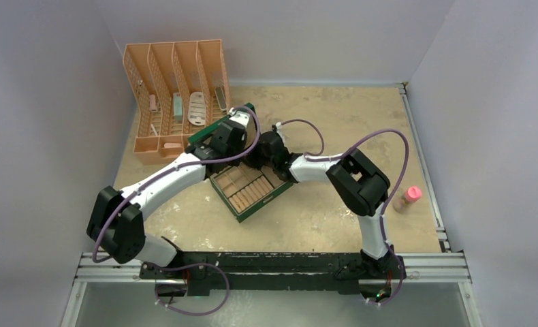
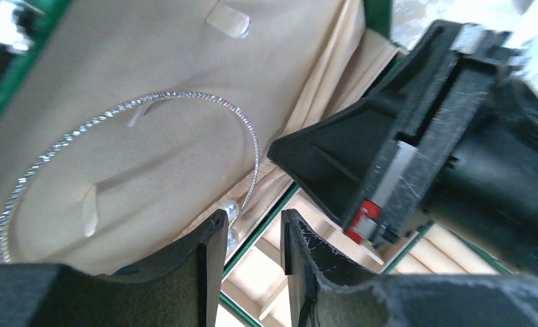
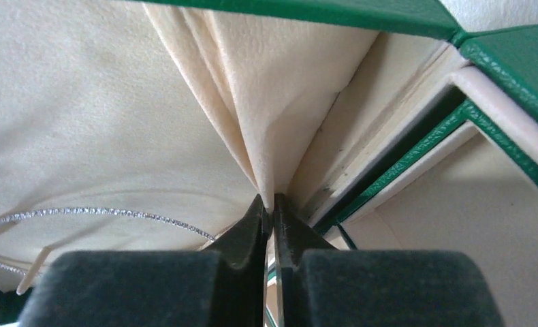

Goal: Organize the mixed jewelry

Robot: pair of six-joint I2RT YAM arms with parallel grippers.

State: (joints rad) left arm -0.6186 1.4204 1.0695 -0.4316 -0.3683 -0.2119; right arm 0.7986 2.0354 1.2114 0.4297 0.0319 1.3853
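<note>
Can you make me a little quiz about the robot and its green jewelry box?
1. True or false: the green box stands open, with its lid raised.
2. Fill in the word: the pink-capped bottle stands on the robot's ___ side of the table.
3. Pick one: where is the silvery hoop?
A. Looped around the bottle.
B. Against the cream lining inside the lid.
C. Down in one of the box's bottom compartments.

Key: 1 true; 2 right; 3 B.
</note>
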